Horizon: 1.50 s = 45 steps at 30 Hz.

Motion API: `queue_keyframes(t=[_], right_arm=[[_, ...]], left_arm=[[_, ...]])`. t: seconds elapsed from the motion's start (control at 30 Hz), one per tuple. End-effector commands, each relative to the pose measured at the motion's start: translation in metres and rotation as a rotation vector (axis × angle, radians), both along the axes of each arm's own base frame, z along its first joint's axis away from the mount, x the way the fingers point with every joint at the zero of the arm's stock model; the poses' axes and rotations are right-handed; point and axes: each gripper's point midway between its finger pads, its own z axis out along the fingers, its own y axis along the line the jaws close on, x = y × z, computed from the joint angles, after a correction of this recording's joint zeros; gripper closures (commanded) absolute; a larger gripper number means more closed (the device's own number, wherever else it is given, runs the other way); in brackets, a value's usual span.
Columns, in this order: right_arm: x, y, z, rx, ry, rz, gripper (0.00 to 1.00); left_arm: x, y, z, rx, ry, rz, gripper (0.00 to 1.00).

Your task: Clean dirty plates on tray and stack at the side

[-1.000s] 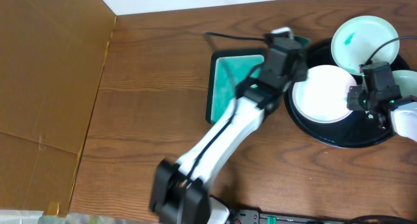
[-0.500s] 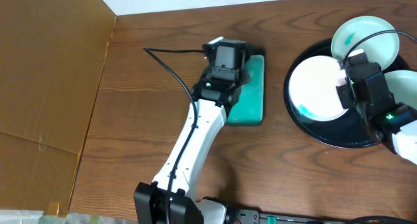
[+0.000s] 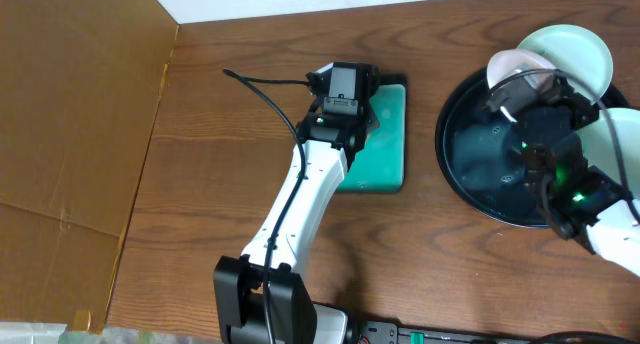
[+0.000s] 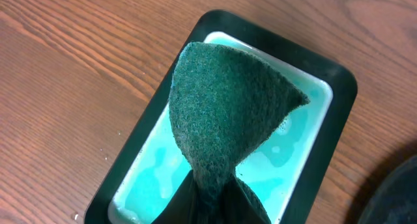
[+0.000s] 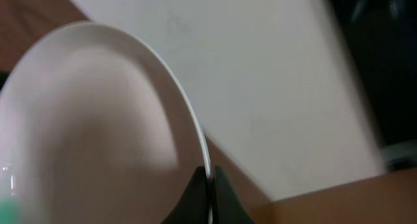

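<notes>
Right gripper pinching only the rim of tilted plate at tray's 12 o'clock, so it may slip onto 1 o'clock plate; left gripper clamps sponge.

The left gripper with its sponge now hangs over the teal dish instead of the tray, whose middle lies bare as the right gripper holds 1 plate tilted up on edge.

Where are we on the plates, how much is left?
Done: no stack visible. In hand: right gripper grips one plate by its rim, tilted above the tray; left gripper holds the sponge over the teal dish. Left: wipe it, do the two other plates at the tray's edge, stack all.
</notes>
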Motion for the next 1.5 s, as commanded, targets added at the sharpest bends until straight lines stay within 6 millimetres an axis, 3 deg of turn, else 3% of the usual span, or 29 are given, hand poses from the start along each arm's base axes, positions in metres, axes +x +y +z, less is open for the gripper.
queue_keyframes(t=[0.0,0.23,0.43,0.53,0.67,0.73,0.87,0.93,1.0,1.07,1.13,1.3,1.47], right_arm=[[-0.009,0.007,0.025,-0.264,-0.037,0.021,0.99],[-0.017,0.03,0.051,-0.383,-0.12,0.079,0.99],[-0.02,0.036,0.05,-0.375,-0.12,0.095,0.99],[-0.02,0.043,0.026,-0.395,-0.041,0.158,0.99],[-0.021,0.049,-0.023,-0.435,0.115,0.256,0.99],[-0.018,0.047,-0.014,-0.45,0.078,0.223,0.99],[-0.011,0.052,0.03,-0.32,-0.098,0.188,0.99],[-0.011,0.057,0.027,-0.304,-0.092,0.223,0.99],[-0.009,0.054,0.006,-0.264,-0.015,0.241,0.99],[-0.005,0.044,-0.015,-0.154,0.065,0.237,0.99],[0.004,0.026,-0.029,0.066,0.112,0.181,0.99],[0.03,-0.025,-0.029,0.555,0.079,0.005,0.99],[0.051,-0.061,-0.033,1.078,0.16,0.031,0.99]], left_arm=[[0.001,0.005,-0.001,0.009,-0.002,0.029,0.93],[0.001,0.005,-0.001,0.009,-0.002,0.029,0.93],[0.001,0.005,-0.001,0.009,-0.002,0.029,0.93],[0.001,0.005,-0.001,0.009,-0.002,0.029,0.93],[0.001,0.005,-0.001,0.009,-0.002,0.029,0.93],[0.001,0.005,-0.001,0.009,-0.002,0.029,0.93],[0.001,0.005,-0.001,0.009,-0.001,0.029,0.93],[0.0,0.005,-0.002,0.01,0.002,0.029,0.93],[0.0,0.005,-0.002,0.01,0.003,0.029,0.93],[0.0,0.005,-0.002,0.01,0.004,0.028,0.93],[0.001,0.005,-0.003,0.01,0.006,0.029,0.92],[0.001,0.005,-0.006,0.012,0.015,0.028,0.93],[0.001,0.005,-0.006,0.012,0.015,0.028,0.92]])
